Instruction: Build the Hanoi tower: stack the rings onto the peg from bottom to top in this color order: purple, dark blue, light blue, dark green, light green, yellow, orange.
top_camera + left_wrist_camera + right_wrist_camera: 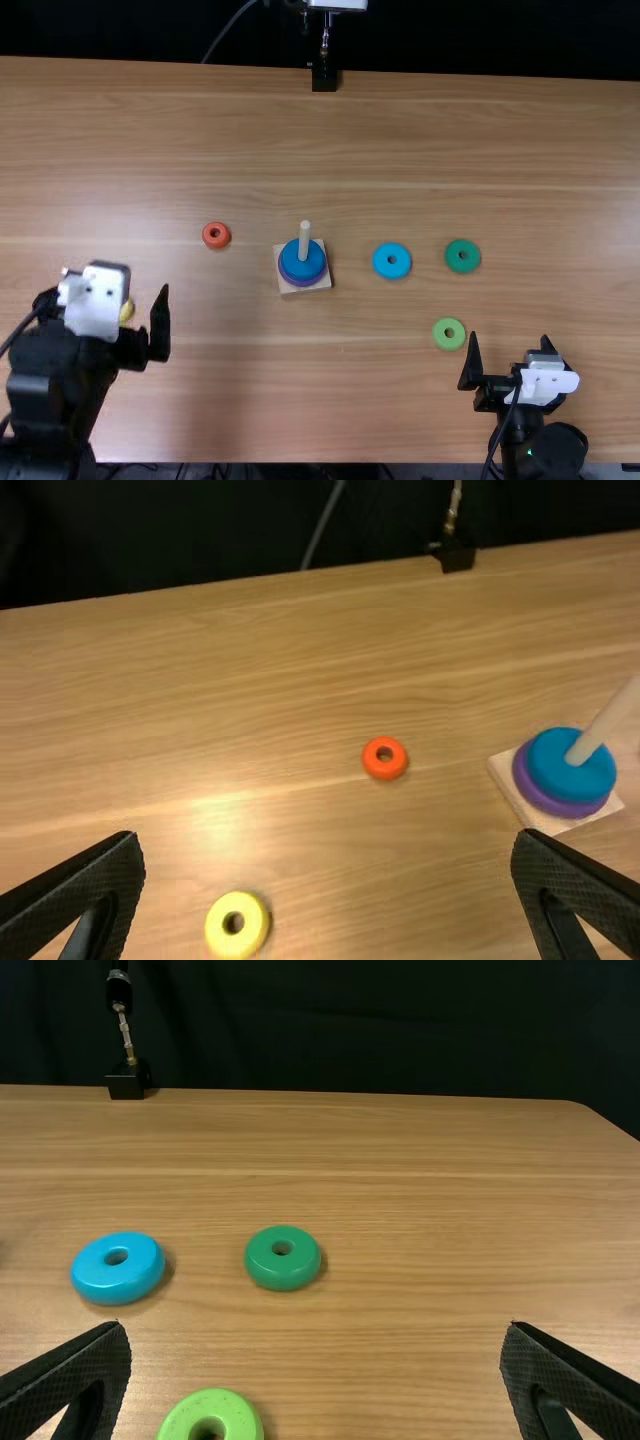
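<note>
Seven rings are lying in sight, and two of them are sitting on the one upright peg [304, 232]: the purple ring [303, 276] is resting on the single square base [288, 287], with the dark blue ring [301, 262] stacking directly over it. Five are lying loose on the one table [340, 400]. Three are waiting right of the base: the light blue ring [404, 261], the dark green ring [463, 244] and, closer to the near edge, the light green ring [449, 345]. Two are lying left of it: the orange ring [216, 229] and the yellow ring [257, 933] (partly hiding behind the left gripper [112, 290] in the top view). Both grippers, left and right [509, 338], are standing wide, holding nothing.
</note>
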